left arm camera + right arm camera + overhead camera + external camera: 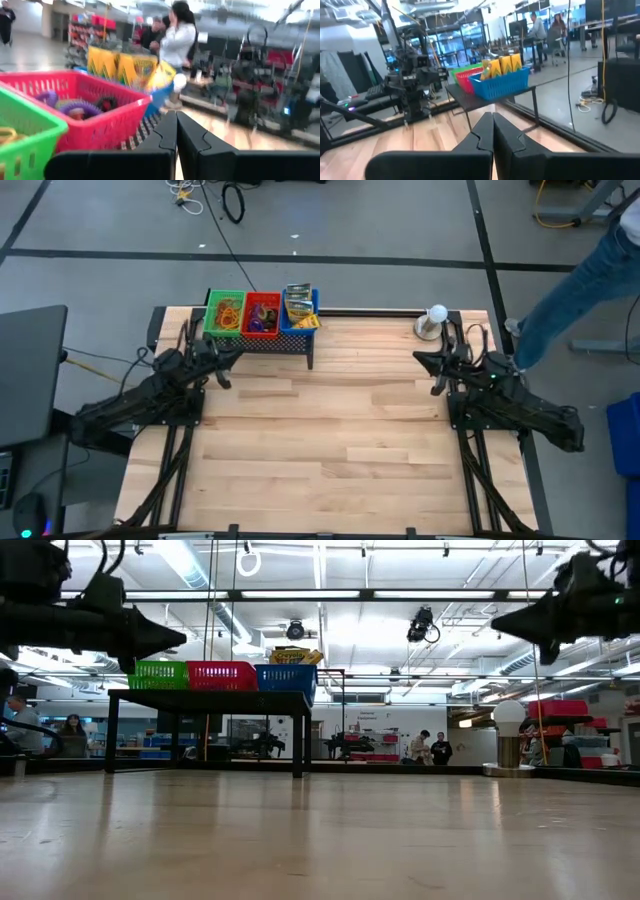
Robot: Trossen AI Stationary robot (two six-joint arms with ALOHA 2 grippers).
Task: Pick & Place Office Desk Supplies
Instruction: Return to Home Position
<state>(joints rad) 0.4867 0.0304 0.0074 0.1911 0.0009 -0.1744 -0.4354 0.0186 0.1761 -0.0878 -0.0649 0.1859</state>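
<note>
Both sets of jaws are clenched on nothing. The left gripper [176, 116] hangs just near of the rack [290, 342], and the right gripper [492, 117] waits at the far right.

The rubber bands [228, 315] fill the green bin [225, 292] and red bin [263, 295]. They look light and floppy, best pinched by one strand.

The crayon boxes [297, 305] in the blue bin [316, 302] look like light, stiff card, best taken across their thin faces.

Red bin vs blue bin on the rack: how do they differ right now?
The red bin holds coiled rubber bands lying below its rim; the blue bin holds yellow crayon boxes standing above its rim. Red sits mid-row on the black rack, blue at the row's end. Both are same-shaped slotted baskets.
</note>
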